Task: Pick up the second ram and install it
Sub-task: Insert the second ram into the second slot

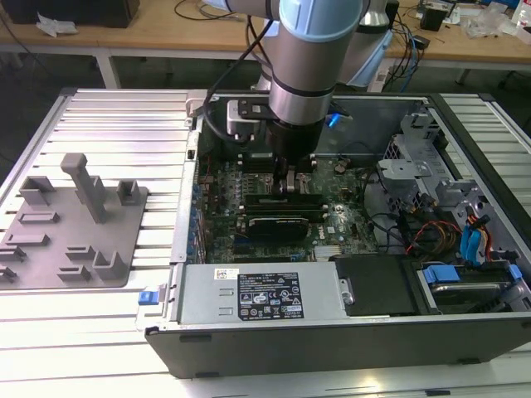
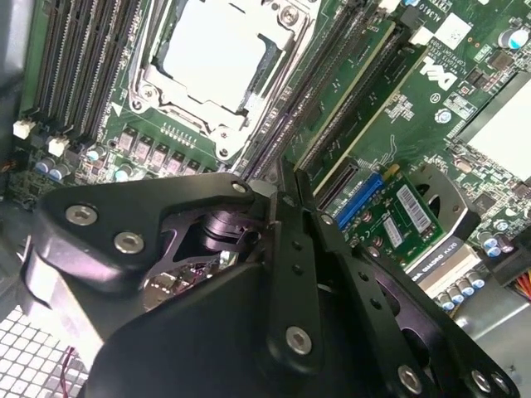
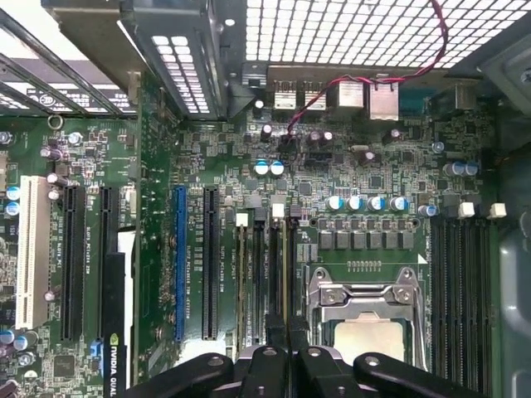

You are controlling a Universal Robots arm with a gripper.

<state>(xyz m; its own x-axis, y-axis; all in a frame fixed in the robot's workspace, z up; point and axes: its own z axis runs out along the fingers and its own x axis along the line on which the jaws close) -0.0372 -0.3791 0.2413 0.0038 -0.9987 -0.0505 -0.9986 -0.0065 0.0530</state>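
My gripper [image 1: 286, 189] is down inside the open computer case [image 1: 465, 141], over the black memory slots next to the square CPU socket [image 3: 365, 323]. In the first wrist view its jaws [image 3: 286, 332] are pressed together on the middle of the second ram [image 3: 288, 274]. The ram is a thin green stick standing on edge in one of those slots. In the second wrist view the black fingers [image 2: 292, 240] meet above the slots that run past the CPU socket [image 2: 211, 58]. The fingers hide where they touch the stick.
A grey plastic tray [image 1: 75, 224] with upright posts lies on the ribbed table at the exterior view's left. Inside the case there is a black expansion card [image 1: 282, 222], the power supply [image 1: 257, 294] along the front, and drive cages and cables [image 1: 431, 199] at the exterior view's right. More black memory slots [image 3: 460, 282] flank the socket's other side.
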